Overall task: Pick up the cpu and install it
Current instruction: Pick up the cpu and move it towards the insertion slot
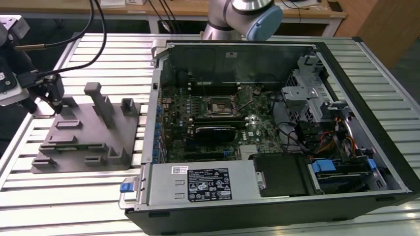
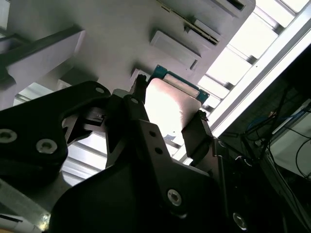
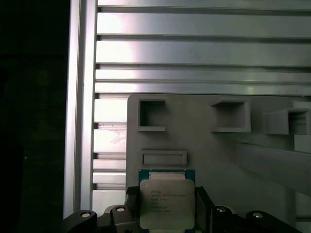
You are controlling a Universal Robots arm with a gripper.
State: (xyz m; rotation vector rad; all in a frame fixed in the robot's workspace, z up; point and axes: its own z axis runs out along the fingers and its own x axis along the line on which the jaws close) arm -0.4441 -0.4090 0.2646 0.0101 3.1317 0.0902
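Gripper point(image 1: 54, 109), black and angular, hangs over the far corner of the grey fixture point(image 1: 78, 132), the corner on the exterior view's left. Its two fingers point(image 2: 197, 133) are closed in to the width of the cpu point(image 3: 166, 204) and press against opposite edges of it. Beneath the fixture lies the table point(image 1: 98, 54), a broad deck of ribbed, bright aluminium slats with dark grooves between them. Just beside the fixture, on the exterior view's right, a black computer case point(image 1: 236, 61) lies on its side with its panel off. The case has walls of dull grey sheet metal, and inside sit a dark green motherboard point(image 1: 196, 105) with a square socket point(image 1: 219, 105), a silver boxy power supply point(image 1: 196, 182) bearing a label, and a tangle of coloured cables point(image 1: 328, 142). The fixture itself is a matte grey plastic slab, roughly square, with upright blocks, open box-shaped pockets and shallow rectangular recesses. Over that corner of the fixture the cpu rests in the fingers' grip, well clear of the slab's surface. It is a thin, flat square with a smooth pale silver metal lid on a green board that shows as a narrow rim.
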